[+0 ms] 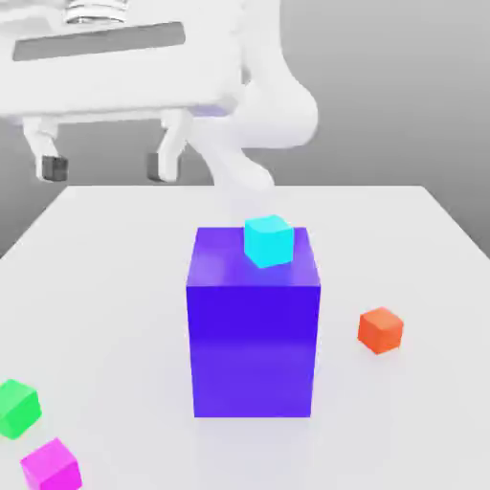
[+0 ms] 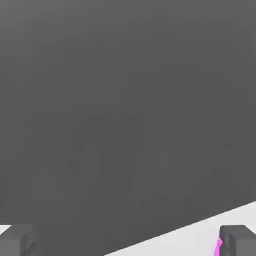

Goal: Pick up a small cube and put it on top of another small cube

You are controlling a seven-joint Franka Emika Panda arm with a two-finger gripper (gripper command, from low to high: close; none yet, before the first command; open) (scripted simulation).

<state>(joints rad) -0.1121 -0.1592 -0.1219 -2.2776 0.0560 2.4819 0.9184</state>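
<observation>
- gripper [image 1: 109, 167]: upper left of exterior view, jaws wide apart, nothing held
- cyan cube [image 1: 269, 241]: on blue box [image 1: 254, 335], center
- orange cube [image 1: 381, 330]: right
- green cube [image 1: 16, 409], magenta cube [image 1: 53, 467]: lower left

My exterior view: set above white table [image 1: 124, 278], near enough that blue block [image 1: 254, 335] sits large mid-picture; faces arm [image 1: 254, 105], looking across table, tilted down. My hand view: rides on hand [image 1: 120, 67], looks past fingertips [image 2: 236, 240], mostly onto dark surface [image 2: 125, 115], plus strip of table. Both views share table, fingertips, magenta cube [image 1: 52, 467].
</observation>
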